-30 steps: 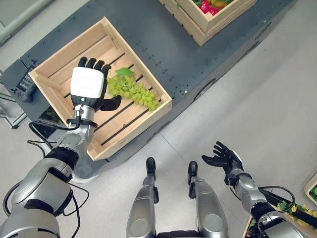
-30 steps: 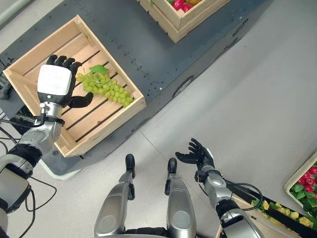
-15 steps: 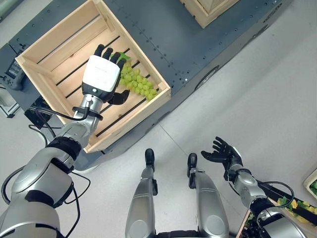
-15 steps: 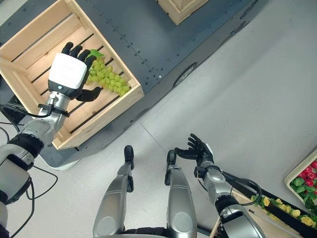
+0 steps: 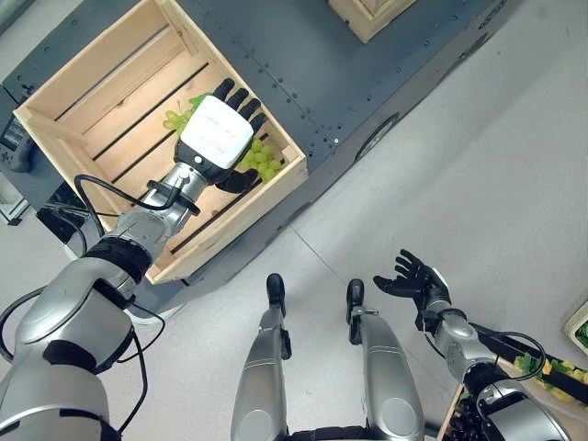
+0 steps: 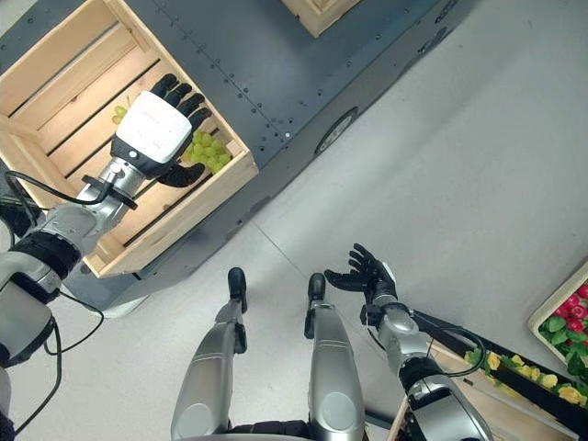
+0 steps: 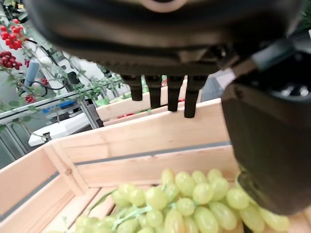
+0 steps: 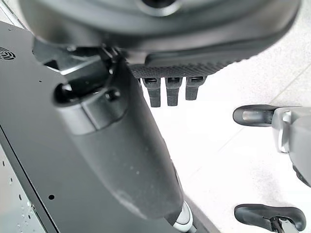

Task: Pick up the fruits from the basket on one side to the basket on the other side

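Observation:
A bunch of green grapes [image 5: 264, 163] lies in the near right corner of a slatted wooden crate [image 5: 239, 216] on a dark grey platform [image 5: 312, 64]. My left hand [image 5: 216, 133] hovers flat over the bunch and hides most of it. In the left wrist view its fingers [image 7: 160, 92] point straight past the grapes [image 7: 194, 199], and the thumb [image 7: 267, 145] hangs beside them without gripping. My right hand [image 5: 413, 280] floats open, palm inward, low over the floor at the lower right.
A second wooden crate [image 5: 372, 14] stands at the platform's far edge. At the lower right are a crate with red and green produce [image 6: 560, 322] and a dark box with yellow items [image 6: 533, 381]. Light grey floor surrounds the platform.
The whole picture has shifted with the camera. My left hand has moved from beside the grapes to right over them, toward the crate's near right corner. The right hand stays about where it was.

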### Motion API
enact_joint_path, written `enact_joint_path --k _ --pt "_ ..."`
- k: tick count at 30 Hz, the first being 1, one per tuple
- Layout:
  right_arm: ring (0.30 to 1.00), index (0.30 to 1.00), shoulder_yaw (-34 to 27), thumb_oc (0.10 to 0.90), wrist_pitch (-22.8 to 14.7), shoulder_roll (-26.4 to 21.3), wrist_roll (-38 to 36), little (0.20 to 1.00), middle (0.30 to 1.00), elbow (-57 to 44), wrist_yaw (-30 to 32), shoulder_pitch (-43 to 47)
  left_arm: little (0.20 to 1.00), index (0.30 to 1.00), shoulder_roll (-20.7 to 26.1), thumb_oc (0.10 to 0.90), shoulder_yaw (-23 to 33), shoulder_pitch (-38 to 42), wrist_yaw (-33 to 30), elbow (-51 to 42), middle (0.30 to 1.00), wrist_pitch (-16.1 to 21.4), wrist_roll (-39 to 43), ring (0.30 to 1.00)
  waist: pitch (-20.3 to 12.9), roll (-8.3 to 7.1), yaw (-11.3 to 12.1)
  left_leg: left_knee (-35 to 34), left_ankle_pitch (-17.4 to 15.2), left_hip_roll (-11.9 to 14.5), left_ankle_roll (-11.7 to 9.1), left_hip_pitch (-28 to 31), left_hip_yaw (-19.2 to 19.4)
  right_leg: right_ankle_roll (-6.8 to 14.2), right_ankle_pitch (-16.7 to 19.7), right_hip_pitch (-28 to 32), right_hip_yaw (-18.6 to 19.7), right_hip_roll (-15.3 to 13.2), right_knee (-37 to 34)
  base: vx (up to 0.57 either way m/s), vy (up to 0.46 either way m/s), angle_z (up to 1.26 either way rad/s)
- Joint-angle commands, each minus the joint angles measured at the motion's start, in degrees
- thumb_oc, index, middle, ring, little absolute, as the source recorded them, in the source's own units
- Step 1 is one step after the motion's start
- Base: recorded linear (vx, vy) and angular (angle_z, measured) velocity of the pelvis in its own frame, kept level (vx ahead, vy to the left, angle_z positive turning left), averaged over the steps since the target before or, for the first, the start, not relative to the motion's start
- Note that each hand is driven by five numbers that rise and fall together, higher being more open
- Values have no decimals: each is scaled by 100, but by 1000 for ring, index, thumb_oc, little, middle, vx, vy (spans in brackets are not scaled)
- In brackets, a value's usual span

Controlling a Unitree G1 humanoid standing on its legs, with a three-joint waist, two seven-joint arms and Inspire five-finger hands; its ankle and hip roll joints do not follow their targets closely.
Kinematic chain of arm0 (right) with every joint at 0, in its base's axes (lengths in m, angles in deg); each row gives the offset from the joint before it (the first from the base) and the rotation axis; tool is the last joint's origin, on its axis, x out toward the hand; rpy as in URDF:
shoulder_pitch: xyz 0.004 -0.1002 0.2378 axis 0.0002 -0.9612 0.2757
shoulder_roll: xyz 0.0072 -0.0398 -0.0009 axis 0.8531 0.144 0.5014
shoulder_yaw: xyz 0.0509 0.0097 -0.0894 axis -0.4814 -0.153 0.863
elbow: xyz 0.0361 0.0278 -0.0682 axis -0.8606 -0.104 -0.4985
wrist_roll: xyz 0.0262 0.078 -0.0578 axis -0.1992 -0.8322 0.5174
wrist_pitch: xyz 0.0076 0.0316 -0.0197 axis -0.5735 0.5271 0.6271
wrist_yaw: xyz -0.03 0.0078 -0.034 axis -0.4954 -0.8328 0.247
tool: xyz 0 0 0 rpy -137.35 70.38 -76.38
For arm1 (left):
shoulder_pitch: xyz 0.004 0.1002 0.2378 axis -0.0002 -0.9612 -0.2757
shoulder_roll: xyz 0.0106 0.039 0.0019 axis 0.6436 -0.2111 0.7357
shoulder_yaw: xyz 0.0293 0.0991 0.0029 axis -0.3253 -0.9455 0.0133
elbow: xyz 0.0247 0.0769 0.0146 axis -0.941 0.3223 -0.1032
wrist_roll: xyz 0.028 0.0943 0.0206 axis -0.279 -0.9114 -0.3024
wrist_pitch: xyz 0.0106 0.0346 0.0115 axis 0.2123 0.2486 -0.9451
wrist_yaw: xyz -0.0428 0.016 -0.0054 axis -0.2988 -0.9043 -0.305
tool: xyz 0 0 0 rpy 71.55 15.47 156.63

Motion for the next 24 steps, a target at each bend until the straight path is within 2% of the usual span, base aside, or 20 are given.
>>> enact_joint_path --k 1,5,9,11,17,24 --pt "900 900 -129 800 -150 -234 -359 900 900 -262 -30 26 900 900 209 800 160 776 692 281 900 -218 367 900 -60 -148 -86 906 -797 -16 31 -50 279 -144 297 138 81 224 -191 0 0 0" --pt "900 900 -117 800 -95 -229 -362 900 900 -344 46 93 900 900 122 800 89 843 1176 430 900 -392 481 900 -60 -162 -112 848 -758 -48 40 -196 281 -129 363 -22 117 257 -248 -3 7 1" --pt "900 900 -85 800 -67 -242 -405 900 900 -502 112 53 900 900 96 800 90 889 1337 536 900 -682 881 900 -60 -194 -131 794 -720 -85 49 -298 281 -108 428 -125 131 272 -319 -9 19 0" --pt "900 900 -74 800 -82 -221 -414 900 900 -594 140 1 900 900 74 800 207 879 1126 641 900 -865 1270 900 -60 -223 -127 779 -709 -103 55 -355 274 -97 465 -181 136 280 -357 -8 -1 -9" --pt "900 900 12 800 -174 -110 -385 900 900 -676 225 -31 900 900 -4 800 474 671 712 962 900 -1075 1358 900 -60 -294 -96 745 -690 -132 56 -446 247 -93 504 -263 113 287 -399 -3 -2 -2" --pt "900 900 109 800 -255 -54 -337 900 900 -652 223 -17 900 900 -61 800 781 462 -54 1190 900 -1070 1467 900 -60 -354 -63 708 -698 -137 46 -435 232 -104 486 -251 84 284 -422 0 0 0"
